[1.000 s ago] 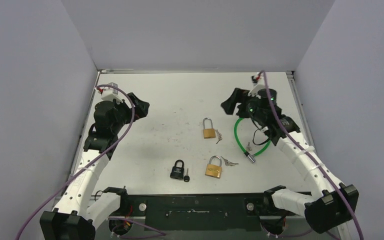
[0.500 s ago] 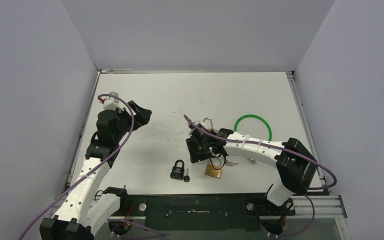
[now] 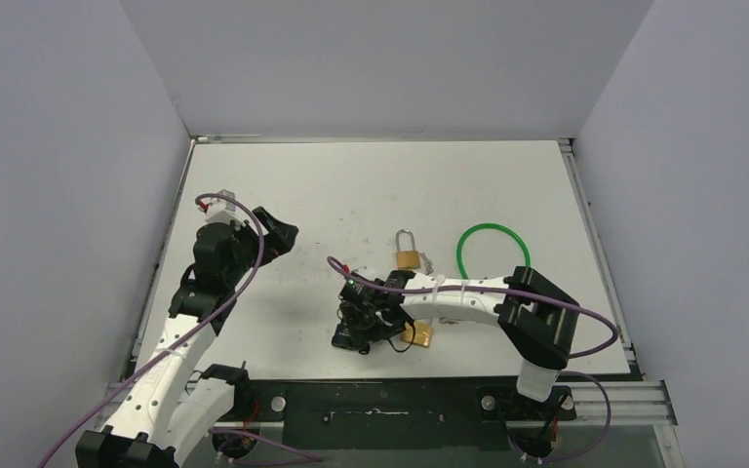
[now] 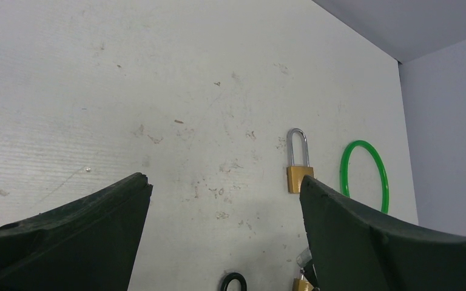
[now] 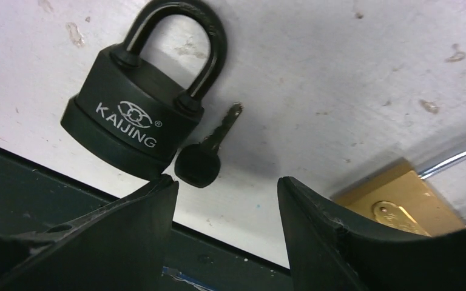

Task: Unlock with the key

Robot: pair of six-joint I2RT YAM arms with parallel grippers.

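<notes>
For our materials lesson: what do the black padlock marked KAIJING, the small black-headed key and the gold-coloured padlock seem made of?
Black padlock: matt black coating over probable metal; dull, white printed lettering.
Black-headed key: grey metal blade, head probably plastic.
Gold-coloured padlock: likely brass, given its brushed yellow metallic sheen.

Green cable loop, brass padlock, white table

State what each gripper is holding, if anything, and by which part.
Nothing is held. The left gripper is open over the table. The right gripper is open over the black key beside the black padlock, not gripping it.
</notes>
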